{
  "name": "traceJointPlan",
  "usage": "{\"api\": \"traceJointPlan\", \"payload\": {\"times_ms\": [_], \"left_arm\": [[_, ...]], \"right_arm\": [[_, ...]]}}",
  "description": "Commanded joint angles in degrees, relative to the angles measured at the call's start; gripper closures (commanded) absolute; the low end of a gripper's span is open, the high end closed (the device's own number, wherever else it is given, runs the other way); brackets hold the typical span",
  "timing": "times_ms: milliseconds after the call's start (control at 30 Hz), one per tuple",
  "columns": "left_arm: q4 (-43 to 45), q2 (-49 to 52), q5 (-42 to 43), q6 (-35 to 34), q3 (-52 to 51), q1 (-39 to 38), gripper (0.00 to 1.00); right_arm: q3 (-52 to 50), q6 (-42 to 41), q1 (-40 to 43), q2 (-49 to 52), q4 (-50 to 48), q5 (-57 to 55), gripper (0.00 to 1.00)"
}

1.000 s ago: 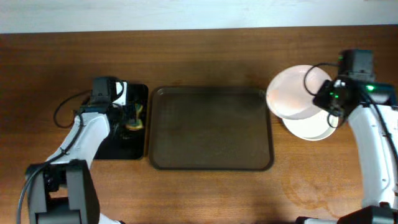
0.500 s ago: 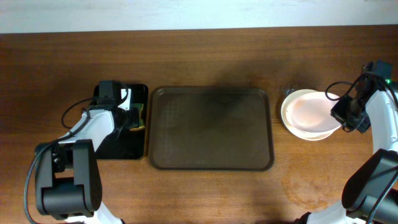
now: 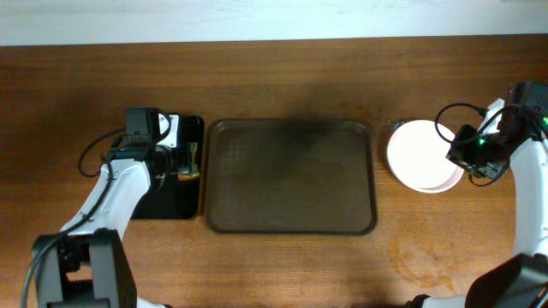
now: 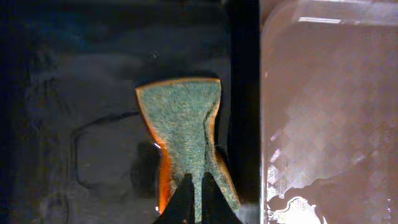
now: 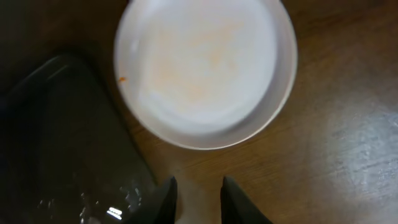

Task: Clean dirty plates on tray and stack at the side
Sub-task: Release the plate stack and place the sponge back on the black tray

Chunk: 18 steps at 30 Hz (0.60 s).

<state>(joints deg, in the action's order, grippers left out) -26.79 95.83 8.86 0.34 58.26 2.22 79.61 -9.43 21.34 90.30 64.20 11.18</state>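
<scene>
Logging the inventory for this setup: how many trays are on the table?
2. The large brown tray lies mid-table with no plates on it. The smaller black tray sits right beside its left edge and has the sponge on it. None looks hidden.

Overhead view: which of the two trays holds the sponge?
The small black tray, left of the large brown tray; the sponge lies in it, pinched by the left tool.
</scene>
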Motion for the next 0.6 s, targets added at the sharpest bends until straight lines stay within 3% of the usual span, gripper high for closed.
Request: {"api": "traceJointPlan", "payload": {"times_ms": [0, 133, 267, 567], "left_arm": [[0.04, 5.01, 3.45, -0.98, -0.11, -0.24, 1.00], [-0.57, 10.71, 0.92, -0.96, -0.11, -0.24, 1.00], [-4.20, 11.23, -14.49, -5.90, -0.07, -0.17, 1.00], [-3.91, -1.01, -8.07, -4.59, -0.02, -0.20, 1.00]], "right_arm": [[-0.33, 1.73, -3.08, 0.07, 0.07, 1.25, 0.75], [-0.33, 1.73, -4.13, 0.07, -0.09, 0.85, 0.74], [-0.33, 1.75, -4.13, 0.07, -0.09, 0.81, 0.74], [-0.33, 1.73, -4.13, 0.07, -0.09, 0.61, 0.74]]}}
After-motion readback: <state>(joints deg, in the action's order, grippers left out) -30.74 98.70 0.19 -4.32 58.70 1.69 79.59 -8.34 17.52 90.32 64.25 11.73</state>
